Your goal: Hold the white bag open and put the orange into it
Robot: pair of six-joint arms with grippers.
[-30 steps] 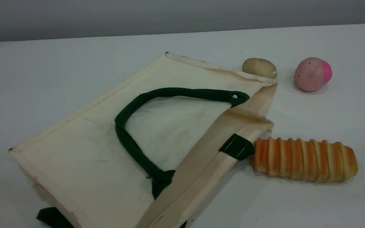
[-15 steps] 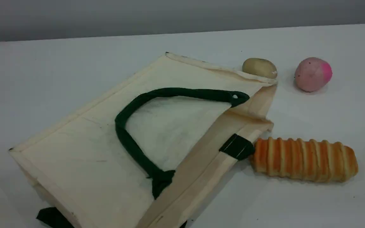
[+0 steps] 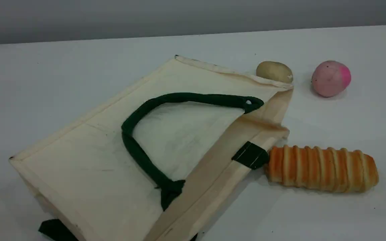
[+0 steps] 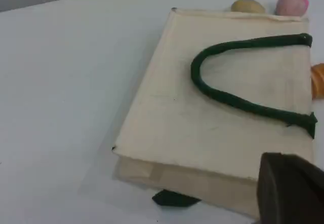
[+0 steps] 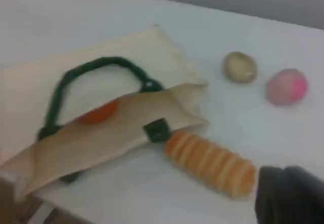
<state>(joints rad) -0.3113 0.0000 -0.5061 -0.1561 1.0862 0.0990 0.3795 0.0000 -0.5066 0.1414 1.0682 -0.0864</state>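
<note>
The white bag (image 3: 89, 157) was laid flat on the desk (image 3: 62, 77) — the orange (image 5: 97, 113) was glimpsed inside its mouth. Both pincers — left (image 4: 288, 188) and right (image 5: 288, 196) — were pressed together, empty.

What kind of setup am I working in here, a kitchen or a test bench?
Likely a lab test bench, not a kitchen: a bare white table before a plain grey wall, with only a white bag and toy-like food such as a bread roll and pink fruit.
</note>
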